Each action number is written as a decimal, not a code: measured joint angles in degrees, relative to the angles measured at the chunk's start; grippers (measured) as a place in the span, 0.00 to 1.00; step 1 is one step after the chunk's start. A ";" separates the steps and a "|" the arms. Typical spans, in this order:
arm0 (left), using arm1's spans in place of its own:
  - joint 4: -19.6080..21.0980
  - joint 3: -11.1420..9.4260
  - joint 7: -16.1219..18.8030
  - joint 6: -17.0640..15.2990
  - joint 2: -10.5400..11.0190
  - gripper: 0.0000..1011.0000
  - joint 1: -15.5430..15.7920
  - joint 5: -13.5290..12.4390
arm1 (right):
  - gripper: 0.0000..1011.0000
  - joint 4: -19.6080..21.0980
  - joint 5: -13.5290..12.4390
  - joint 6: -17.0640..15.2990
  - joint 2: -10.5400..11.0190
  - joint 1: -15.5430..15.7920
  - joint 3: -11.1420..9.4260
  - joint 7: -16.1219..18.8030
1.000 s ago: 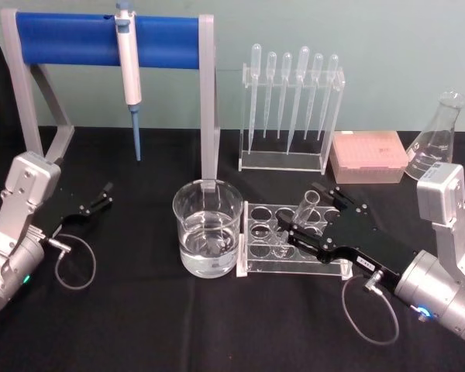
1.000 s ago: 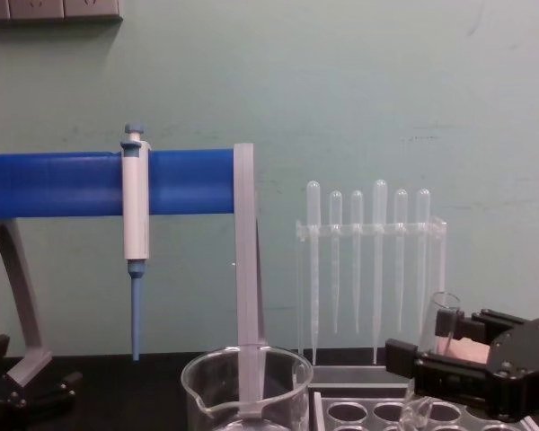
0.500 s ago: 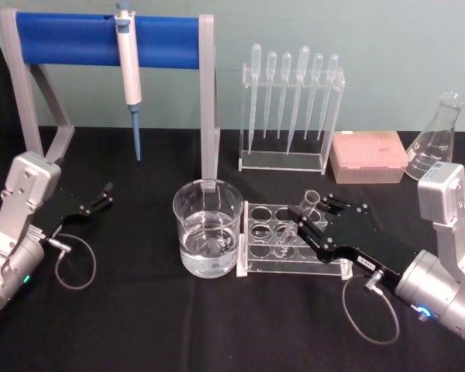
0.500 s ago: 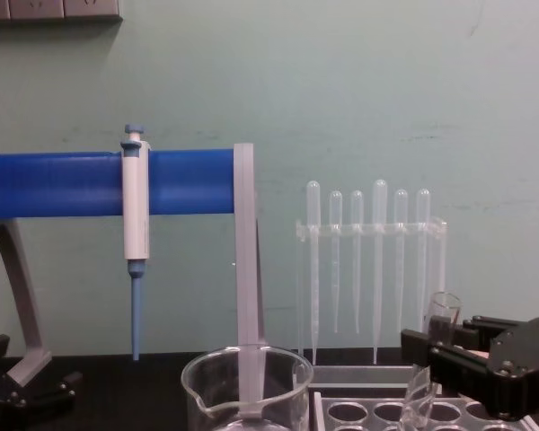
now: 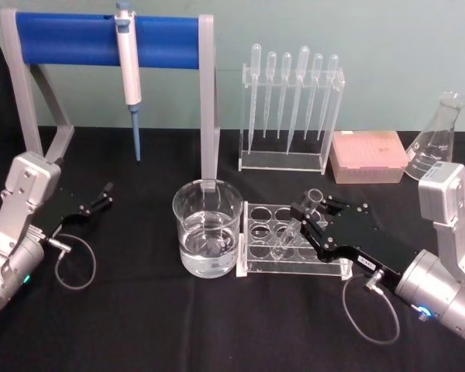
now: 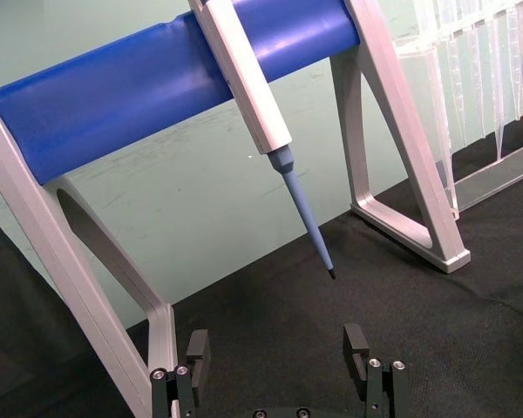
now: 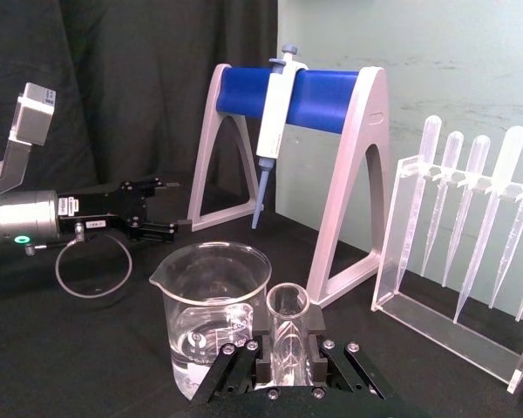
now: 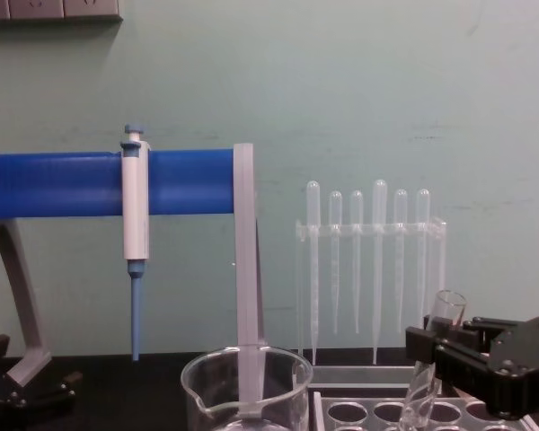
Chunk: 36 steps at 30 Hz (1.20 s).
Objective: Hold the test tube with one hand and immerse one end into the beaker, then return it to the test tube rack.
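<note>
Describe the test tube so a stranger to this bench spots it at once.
Find the wide glass beaker at centre; a clear rack with round holes stands just right of it. The test tube is the tilted glass tube in that rack, clamped by the right gripper. Unlike the thin bulb-topped pipettes behind, it is wider, with an open rim.

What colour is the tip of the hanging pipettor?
The pipettor tip is blue; the left wrist view shows it best.

Clear test tube [image 5: 291, 232], clear beaker [image 5: 208, 225], black right gripper [image 5: 304, 218], blue stand bar [image 5: 70, 39], pink tip box [image 5: 370, 155]
</note>
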State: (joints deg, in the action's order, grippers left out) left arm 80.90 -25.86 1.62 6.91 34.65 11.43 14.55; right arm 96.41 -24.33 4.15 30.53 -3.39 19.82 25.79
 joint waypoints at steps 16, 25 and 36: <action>0.00 0.00 0.00 0.00 0.00 0.99 0.00 0.00 | 0.22 2.66 -1.58 -9.66 2.98 -6.15 0.31 3.51; 0.00 0.00 0.00 0.00 0.00 0.99 0.00 0.00 | 0.22 5.70 -4.80 -16.21 5.57 -10.64 -0.20 3.87; 0.00 0.00 0.00 0.00 0.00 0.99 0.00 0.00 | 0.22 6.48 -7.03 -20.76 6.68 -15.87 1.24 3.91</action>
State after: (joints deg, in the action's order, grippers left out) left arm 80.90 -25.86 1.62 6.91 34.64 11.43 14.55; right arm 102.89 -31.36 -16.61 37.22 -19.25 21.06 29.70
